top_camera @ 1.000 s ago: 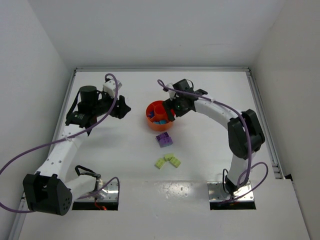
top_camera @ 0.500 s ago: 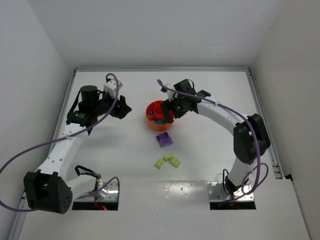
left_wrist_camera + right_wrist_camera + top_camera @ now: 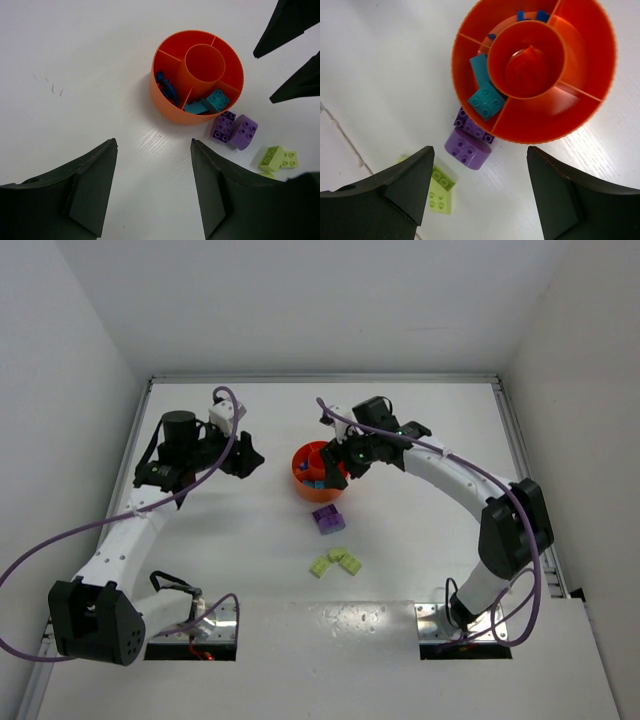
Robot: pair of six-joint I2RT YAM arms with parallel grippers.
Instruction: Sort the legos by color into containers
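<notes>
White surface (image 3: 250, 530), and the orange bowl (image 3: 545, 134) carries two teal bricks (image 3: 486, 101) in one outer section, with blue bricks (image 3: 166, 87) next door, their shapes hard to read. Purple bricks (image 3: 466, 149) sit just beside its wall, and yellow-green bricks (image 3: 336, 562) lie near, partly cut off in both wrist views. Right tool (image 3: 340, 462) hangs over the bowl, released wide; left tool (image 3: 154, 145) is released too, off to the bowl's side.

The right arm's elbow (image 3: 512, 530) swings farther out from the orange bowl (image 3: 300, 483), moving to the right and toward the near edge of the table. The forearm between them now lies longer and flatter. The wrist (image 3: 372, 416) beside the bowl's right rim edges slightly rightward, away from the bowl.
</notes>
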